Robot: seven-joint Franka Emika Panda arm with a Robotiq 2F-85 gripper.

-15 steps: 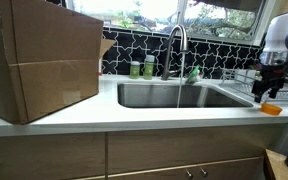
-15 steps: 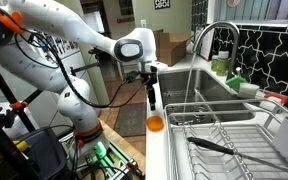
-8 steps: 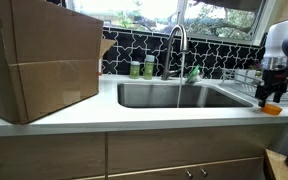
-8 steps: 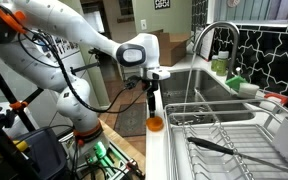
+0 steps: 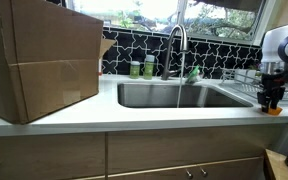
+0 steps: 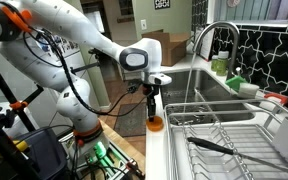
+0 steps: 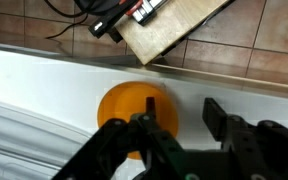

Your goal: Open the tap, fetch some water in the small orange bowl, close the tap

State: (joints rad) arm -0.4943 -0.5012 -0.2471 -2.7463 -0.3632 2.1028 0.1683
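The gripper (image 6: 152, 113) has dropped to the orange bowl (image 7: 132, 108) at the bench's (image 5: 84, 119) front edge, fingers spread astride its rim, probably the best hold on light, stiff, likely slippery plastic.

In an exterior view the tool (image 5: 271, 101) hides most of the small orange bowl (image 5: 274, 111).

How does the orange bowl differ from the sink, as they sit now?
The bowl is bright orange; the sink is grey steel. The bowl is far smaller than the sink. The bowl sits on the counter edge beside the dish rack, under the open gripper; the sink is sunk into the counter below the tap. Both are open-topped.
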